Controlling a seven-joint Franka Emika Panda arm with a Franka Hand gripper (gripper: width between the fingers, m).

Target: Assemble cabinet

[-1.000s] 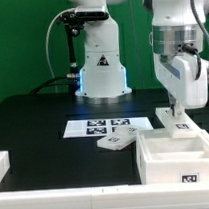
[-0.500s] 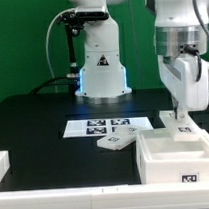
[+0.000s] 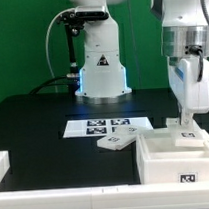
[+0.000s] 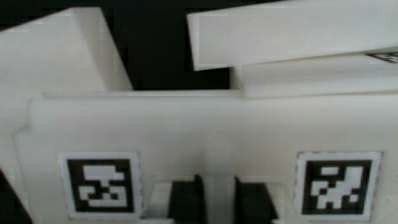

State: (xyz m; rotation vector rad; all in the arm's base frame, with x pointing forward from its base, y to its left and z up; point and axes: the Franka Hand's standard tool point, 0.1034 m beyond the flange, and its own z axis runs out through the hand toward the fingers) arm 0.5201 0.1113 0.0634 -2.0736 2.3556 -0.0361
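Observation:
My gripper hangs at the exterior view's right, over the far edge of the white cabinet box. It is shut on a small white cabinet panel that carries tags and sits at the box's rim. In the wrist view the two dark fingers stand close together, a thin white strip between them, against that panel with one tag on each side. Another white panel lies flat on the black table in front of the marker board.
The white robot base with its triangle sticker stands at the back centre. A white block sits at the exterior view's left edge. More white surfaces of the cabinet show beyond the held panel in the wrist view.
The gripper has slid toward the exterior view's right and slightly down, and the small panel has moved with it along the box's far edge. The jaws stayed shut.

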